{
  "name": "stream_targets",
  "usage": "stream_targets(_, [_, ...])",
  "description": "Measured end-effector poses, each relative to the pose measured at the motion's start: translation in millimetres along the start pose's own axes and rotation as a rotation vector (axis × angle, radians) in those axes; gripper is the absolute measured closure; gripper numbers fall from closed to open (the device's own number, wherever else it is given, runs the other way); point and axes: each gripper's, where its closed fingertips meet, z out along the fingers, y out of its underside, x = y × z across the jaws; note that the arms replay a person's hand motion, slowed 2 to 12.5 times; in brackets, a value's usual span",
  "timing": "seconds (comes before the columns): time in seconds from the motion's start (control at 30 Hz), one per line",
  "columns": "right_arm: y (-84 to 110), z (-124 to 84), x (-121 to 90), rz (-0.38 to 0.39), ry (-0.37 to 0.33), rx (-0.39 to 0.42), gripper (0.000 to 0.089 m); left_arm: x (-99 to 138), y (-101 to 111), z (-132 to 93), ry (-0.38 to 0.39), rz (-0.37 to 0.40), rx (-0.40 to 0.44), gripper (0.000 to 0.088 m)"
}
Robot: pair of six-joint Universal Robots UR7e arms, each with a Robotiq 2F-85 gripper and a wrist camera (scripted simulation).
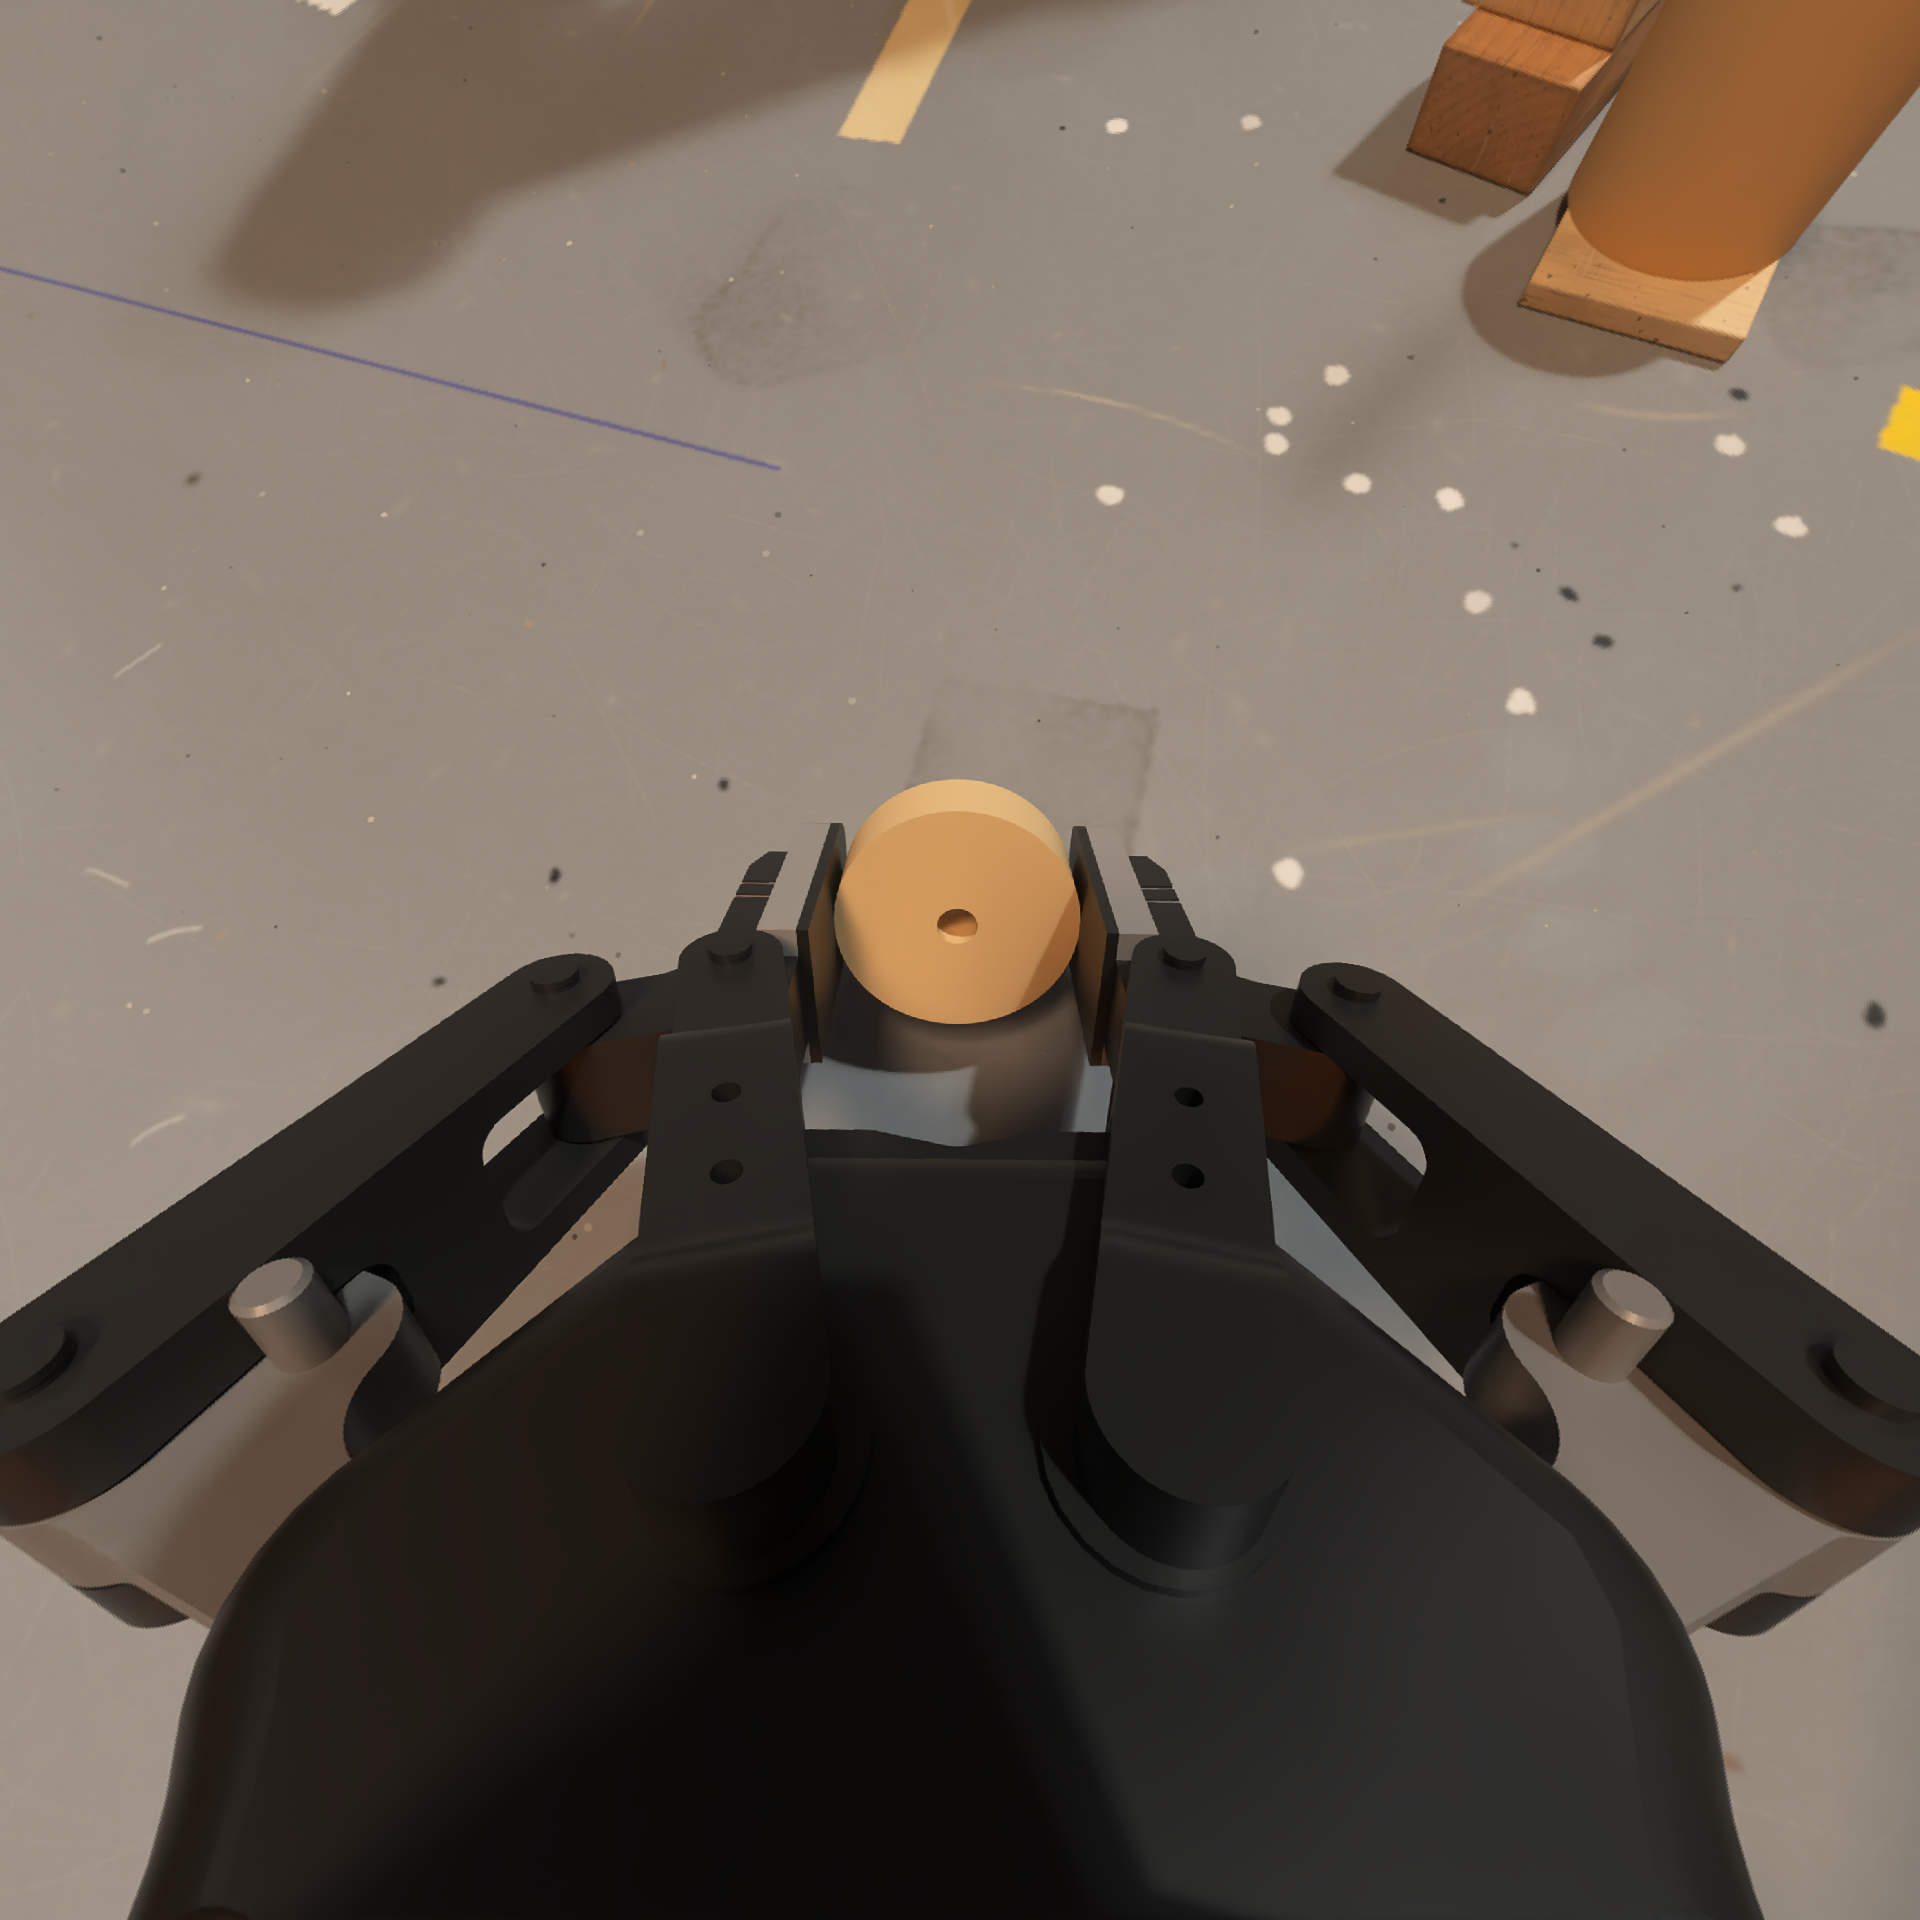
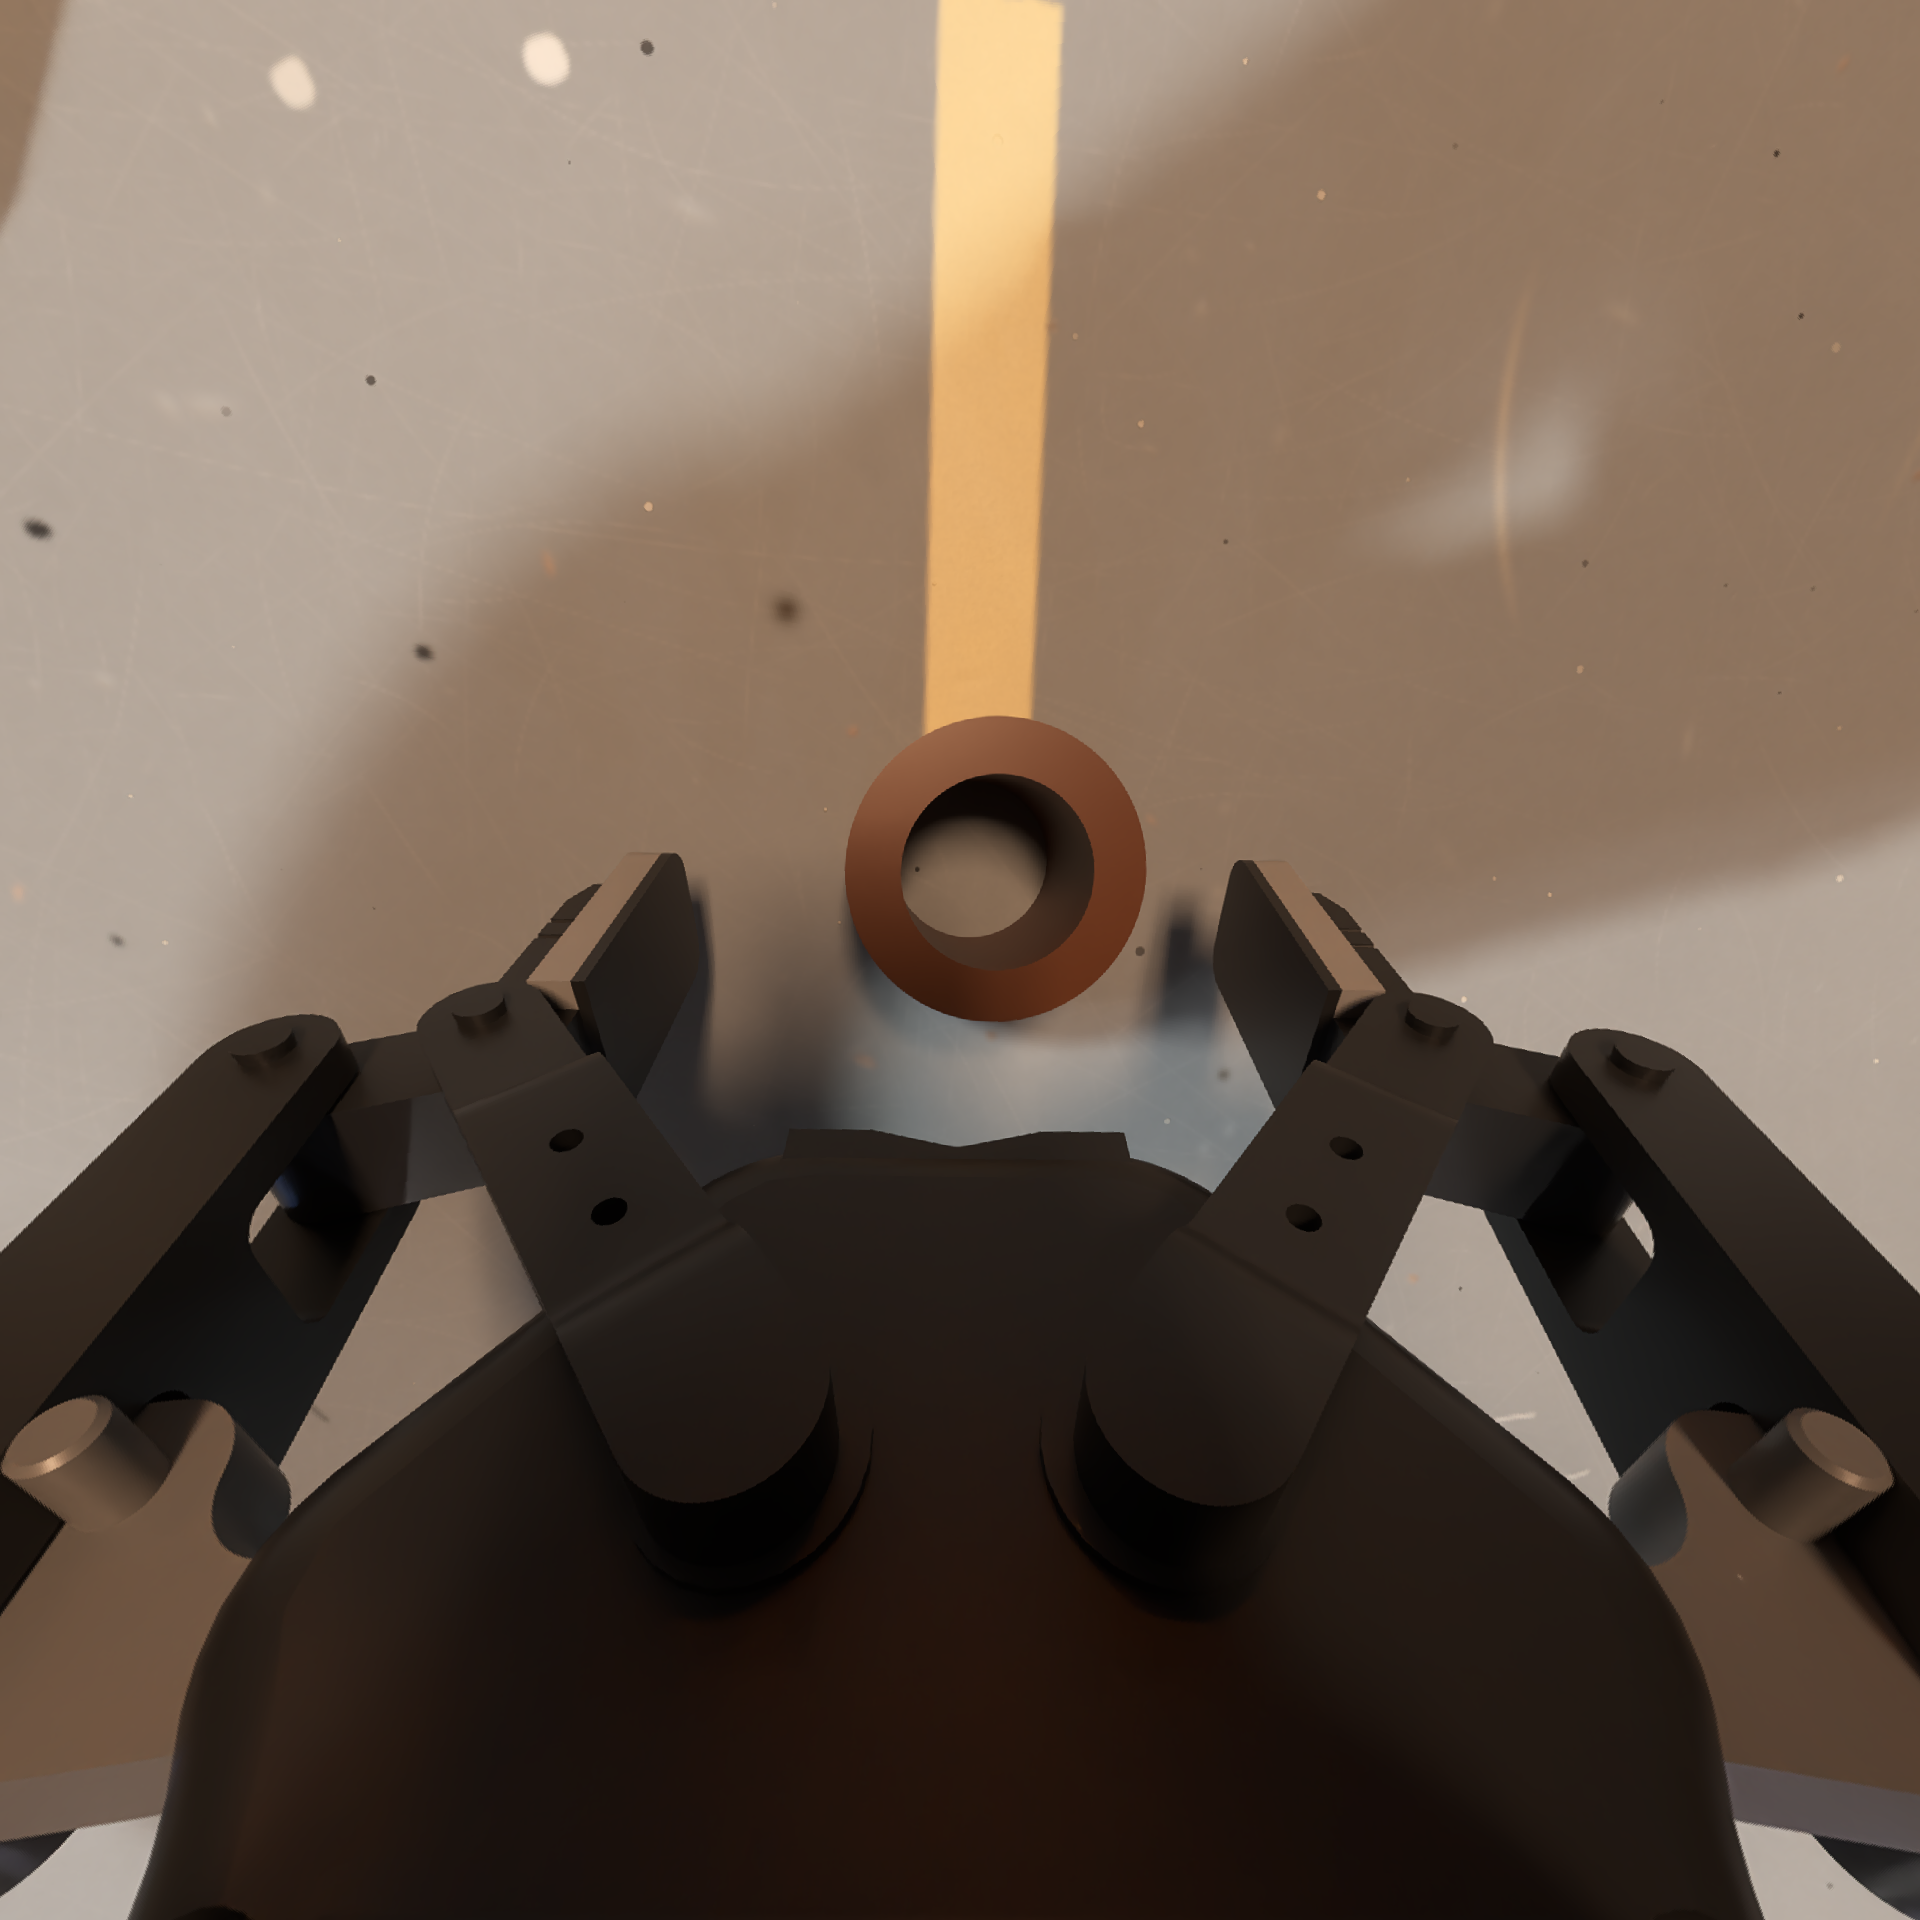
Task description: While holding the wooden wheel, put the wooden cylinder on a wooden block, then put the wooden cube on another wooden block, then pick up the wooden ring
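Note:
In the left wrist view my left gripper (image 1: 954, 914) is shut on the wooden wheel (image 1: 956, 902), a pale round disc with a small centre hole, held above the grey table. At the top right the wooden cylinder (image 1: 1725, 135) stands on a pale flat wooden block (image 1: 1642, 301). A darker reddish wooden block (image 1: 1507, 99) lies behind it; what sits on it is cut off by the frame edge. In the right wrist view my right gripper (image 2: 961, 925) is open. The dark brown wooden ring (image 2: 995, 868) lies flat on the table between its fingertips, apart from both.
The grey table (image 1: 520, 623) is scuffed and speckled with white and dark paint spots. A yellow tape strip (image 2: 992, 364) runs away from the ring; it also shows in the left wrist view (image 1: 904, 73). A thin blue line (image 1: 395, 364) crosses the left.

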Motion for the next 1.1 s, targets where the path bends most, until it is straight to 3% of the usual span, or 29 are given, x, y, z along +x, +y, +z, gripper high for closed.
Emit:
stream_targets(0.23, [-2.4, 1.2, 0.1, 0.004, -0.012, 0.006, 0.0077, 0.0, 0.0, 0.0, 0.0, 0.0, 0.0, 0.0502])
stream_targets(0.83, [-6.3, 2.2, 3.1, 0.02, -0.014, 0.016, 0.0388, 0.0, 0.0, 0.0, -0.001, 0.001, 0.0, 0.0502])
stream_targets(1.1, [-5.8, 1.9, 4.5, 0.041, -0.011, 0.017, 0.0431, 0.0, -0.1, 0.0, -0.003, 0.003, 0.0, 0.0502])
